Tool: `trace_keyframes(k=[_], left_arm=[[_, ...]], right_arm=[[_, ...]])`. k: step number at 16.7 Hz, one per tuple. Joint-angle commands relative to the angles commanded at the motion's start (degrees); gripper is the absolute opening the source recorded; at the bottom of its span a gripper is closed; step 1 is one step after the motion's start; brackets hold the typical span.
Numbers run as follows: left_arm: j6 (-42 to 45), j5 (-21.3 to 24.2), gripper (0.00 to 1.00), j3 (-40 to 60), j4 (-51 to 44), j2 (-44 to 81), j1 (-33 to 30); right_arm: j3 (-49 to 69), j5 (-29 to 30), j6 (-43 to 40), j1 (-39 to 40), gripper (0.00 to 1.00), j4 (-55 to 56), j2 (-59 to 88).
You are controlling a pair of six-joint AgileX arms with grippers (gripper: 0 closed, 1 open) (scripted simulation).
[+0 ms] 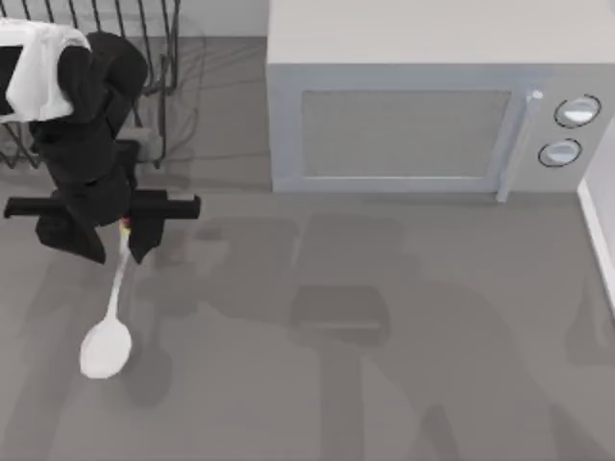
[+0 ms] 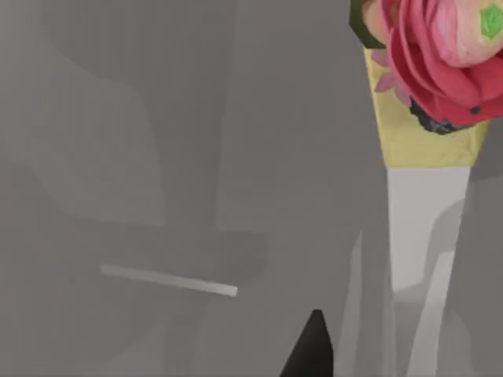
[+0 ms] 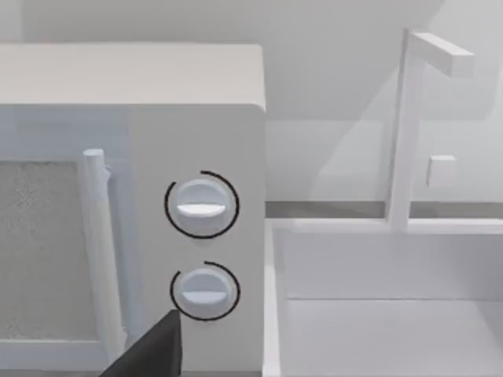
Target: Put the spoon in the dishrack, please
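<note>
Your left gripper (image 1: 123, 229) is clenched on the knobbed handle end of the slim white spoon (image 1: 108, 331), which hangs bowl-down at the table's left, just nearer than the black wire dishrack (image 1: 159, 67). Holding it by the end keeps the bowl free for the tines. I cannot tell your right gripper's fingers.

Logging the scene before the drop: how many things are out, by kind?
Spoon: 1
Dishrack: 1
Microwave: 1
Sink: 1
Total: 4
</note>
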Motion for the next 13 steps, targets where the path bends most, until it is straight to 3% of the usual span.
trace_keyframes(k=[7,13], left_arm=[[-0.23,-0.03,0.00,22.45,-28.50,-3.91,-0.27],[-0.17,-0.04,0.00,28.44,-34.77,-6.14,-0.31]], right_arm=[[0.00,0.00,0.00,0.00,1.00,0.00,0.00],[0.00,0.00,0.00,0.00,1.00,0.00,0.00]])
